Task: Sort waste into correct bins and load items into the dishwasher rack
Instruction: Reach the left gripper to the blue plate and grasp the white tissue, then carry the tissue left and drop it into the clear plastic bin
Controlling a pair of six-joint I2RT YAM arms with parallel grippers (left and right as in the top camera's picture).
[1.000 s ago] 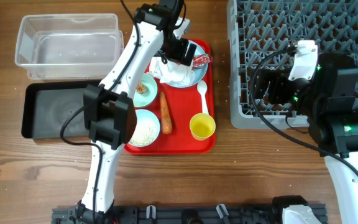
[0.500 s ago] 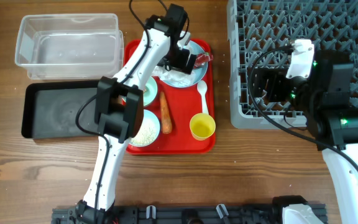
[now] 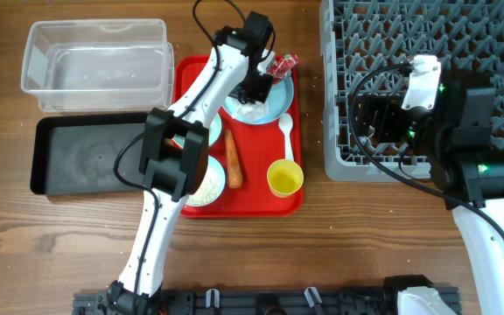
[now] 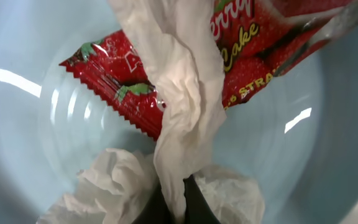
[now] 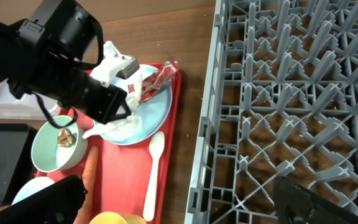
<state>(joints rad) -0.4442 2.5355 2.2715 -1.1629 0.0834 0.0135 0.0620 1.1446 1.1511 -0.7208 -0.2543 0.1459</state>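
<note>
while the left tool (image 4: 173, 204) clenches the crumpled napkin (image 4: 182, 106) on the plate (image 4: 30, 124) beneath it, waste sorting is in hand (right tool (image 5: 179, 202) gapes empty); next, i judge, lift straight up, leaving the red wrapper (image 4: 114, 87) just beyond.

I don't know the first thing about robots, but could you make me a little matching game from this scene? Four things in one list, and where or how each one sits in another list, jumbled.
Things:
1. napkin
2. carrot
3. cup
4. black tray

Places or states:
A. upright on the red tray
B. on the table, left of the red tray
C. pinched in the left gripper
D. lying flat beside the rice bowl

Pairs: 1-C, 2-D, 3-A, 4-B.
</note>
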